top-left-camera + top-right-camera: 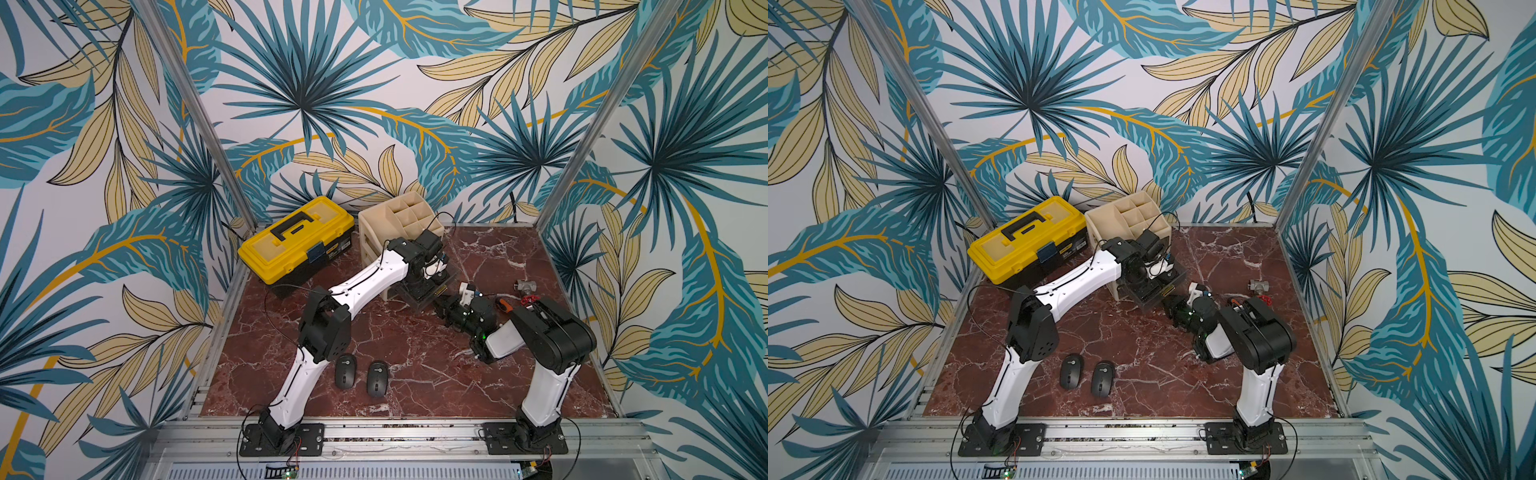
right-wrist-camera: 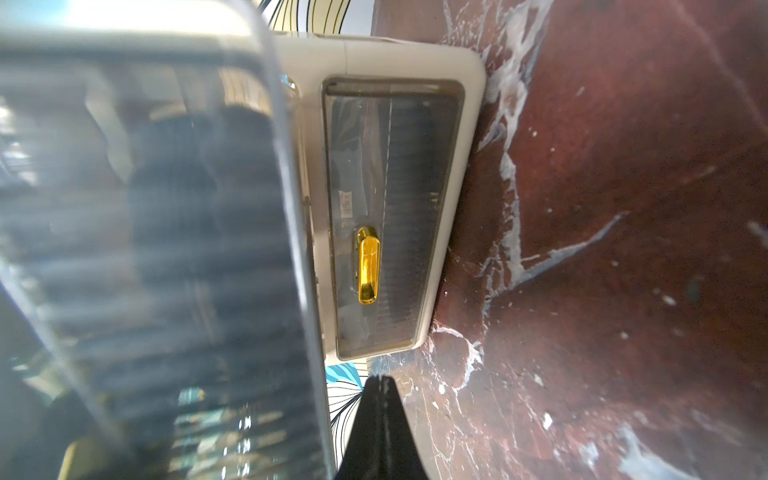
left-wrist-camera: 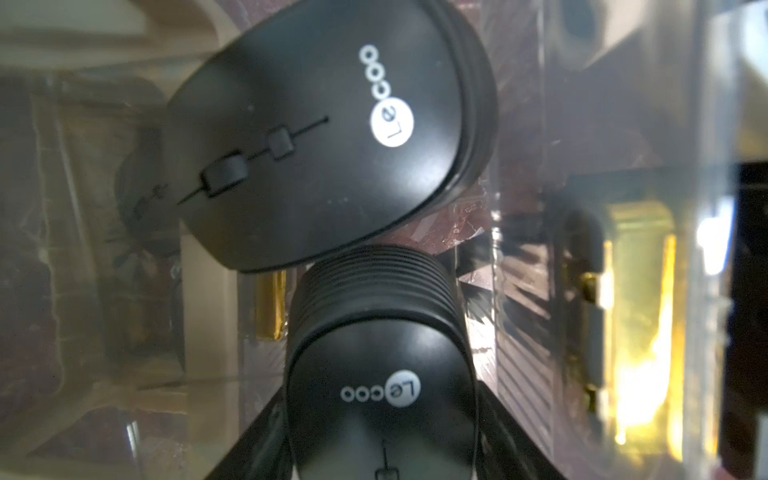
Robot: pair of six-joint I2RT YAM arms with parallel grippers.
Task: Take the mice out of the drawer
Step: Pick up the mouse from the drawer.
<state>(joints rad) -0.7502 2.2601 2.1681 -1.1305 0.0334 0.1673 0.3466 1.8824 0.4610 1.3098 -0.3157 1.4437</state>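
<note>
Two dark mice (image 1: 345,371) (image 1: 377,379) lie side by side on the marble near the front, seen in both top views (image 1: 1071,370). The clear drawer (image 1: 420,296) stands pulled out of the beige organizer (image 1: 374,224). My left gripper (image 1: 433,281) reaches down into it. In the left wrist view its fingers (image 3: 257,432) press both sides of one mouse (image 3: 380,357), and a second mouse (image 3: 324,137) lies just beyond, touching it. My right gripper (image 1: 441,306) (image 2: 380,379) is shut and empty beside the drawer's clear wall (image 2: 286,174).
A yellow toolbox (image 1: 297,241) sits left of the organizer. A metal valve (image 1: 523,286) and an orange-handled tool (image 1: 504,304) lie at the right, behind the right arm. The organizer's lower drawer with a gold handle (image 2: 368,266) is closed.
</note>
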